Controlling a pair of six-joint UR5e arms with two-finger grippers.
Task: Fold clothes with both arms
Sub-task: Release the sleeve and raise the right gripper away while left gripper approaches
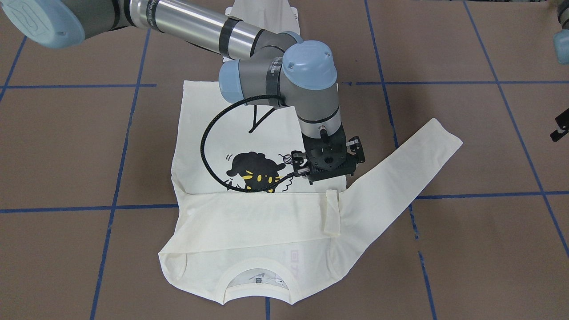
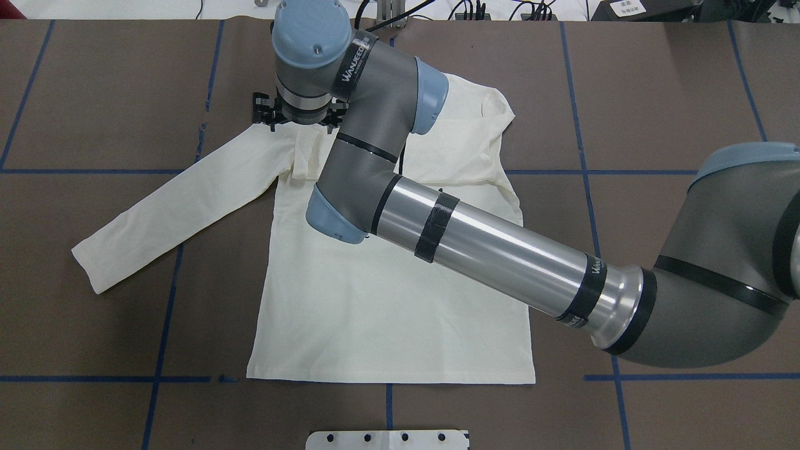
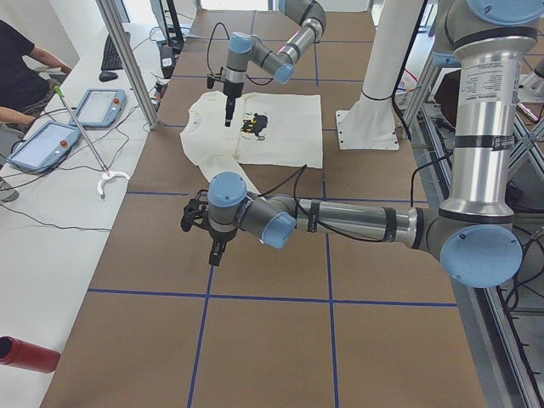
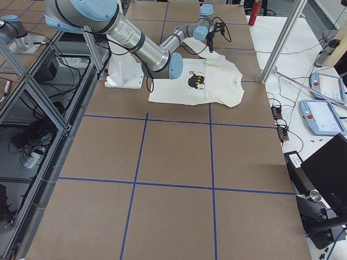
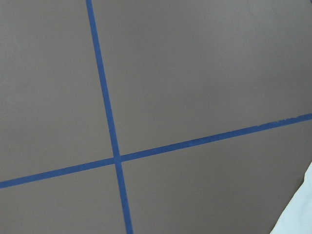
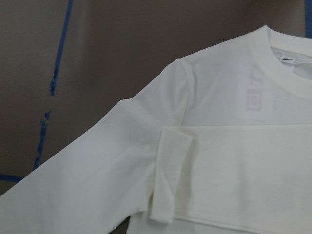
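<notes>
The right arm (image 2: 500,250) reaches over the shirt (image 1: 231,129), spread print-up on the table (image 1: 466,249) with one sleeve (image 1: 258,213) folded in; neither the right tool (image 1: 330,165) nor left tool (image 3: 214,252) is clenched; next, the outstretched sleeve (image 1: 400,173) wants folding across.

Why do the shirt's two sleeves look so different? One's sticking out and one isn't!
The folded sleeve lies across the chest of the shirt; the spread sleeve lies out on the brown table. The folded sleeve runs straight across; the spread sleeve slants away. The folded sleeve's cuff ends on the shirt; the spread sleeve's cuff ends far off it. Both are cream, long and flat.
</notes>
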